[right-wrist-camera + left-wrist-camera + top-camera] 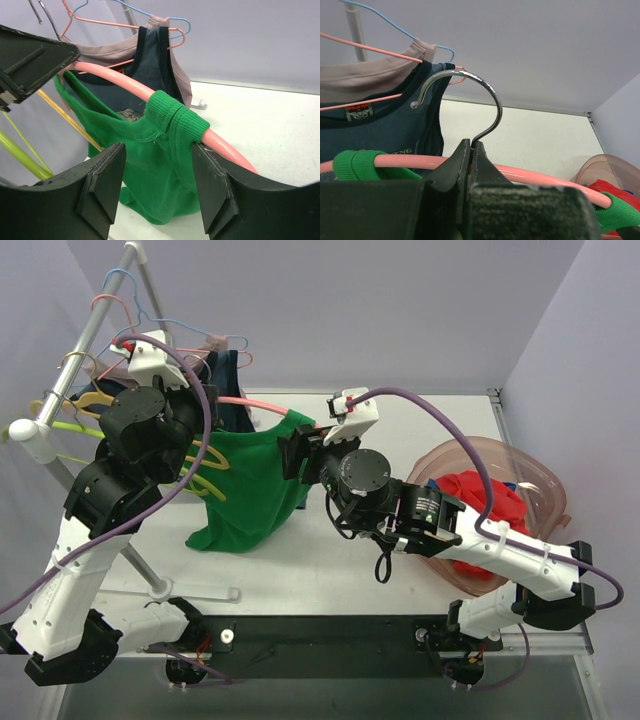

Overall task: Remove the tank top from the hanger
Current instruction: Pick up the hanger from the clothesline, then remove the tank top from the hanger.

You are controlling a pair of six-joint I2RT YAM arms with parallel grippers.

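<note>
Holds pink hanger [420,161] clamped at its hook [492,97] in closed left gripper [471,145]; straddles shoulder strap [175,117] of green tank top [245,500] with open right gripper [159,152]. Next, probably: pinch strap, slide off hanger's end.

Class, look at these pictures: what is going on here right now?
The left gripper is shut on the chrome hook of a pink plastic hanger, holding it up. The right gripper stands open, jaws either side of the green tank top's ribbed shoulder strap on the hanger's arm. The top is not yet off.
</note>
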